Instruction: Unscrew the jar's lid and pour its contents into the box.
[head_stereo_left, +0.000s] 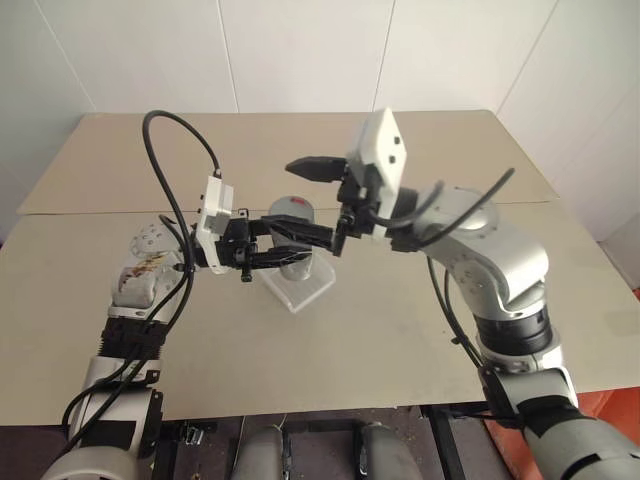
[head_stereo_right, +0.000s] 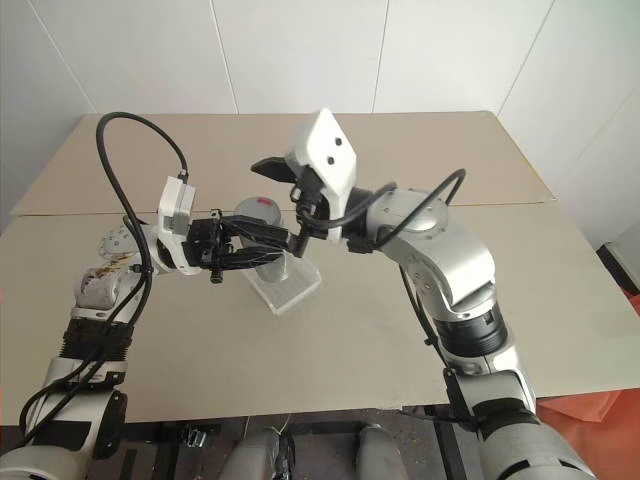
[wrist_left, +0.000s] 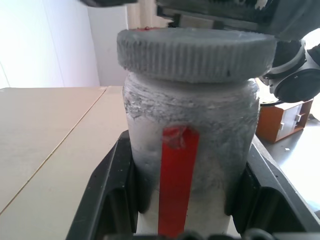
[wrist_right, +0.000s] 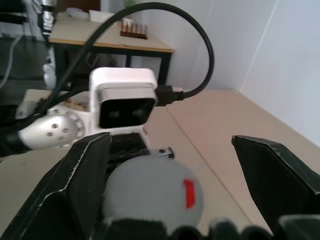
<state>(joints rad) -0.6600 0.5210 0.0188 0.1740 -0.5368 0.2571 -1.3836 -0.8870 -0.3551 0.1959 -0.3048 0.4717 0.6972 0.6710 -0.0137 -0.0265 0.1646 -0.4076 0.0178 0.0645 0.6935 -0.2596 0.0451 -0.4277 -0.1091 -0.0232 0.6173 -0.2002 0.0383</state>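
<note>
Jar (wrist_left: 190, 150): one, lid (wrist_left: 196, 52) on, clamped by left gripper (head_stereo_left: 290, 243); right gripper (wrist_right: 170, 175) wide; one box (head_stereo_left: 300, 287).

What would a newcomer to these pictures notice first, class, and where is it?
The jar, held up over the table's middle in the shut left gripper, its grey lid still on. Next, the right gripper, wide open, hovers at the lid. Under the jar on the table lies the clear box.
</note>
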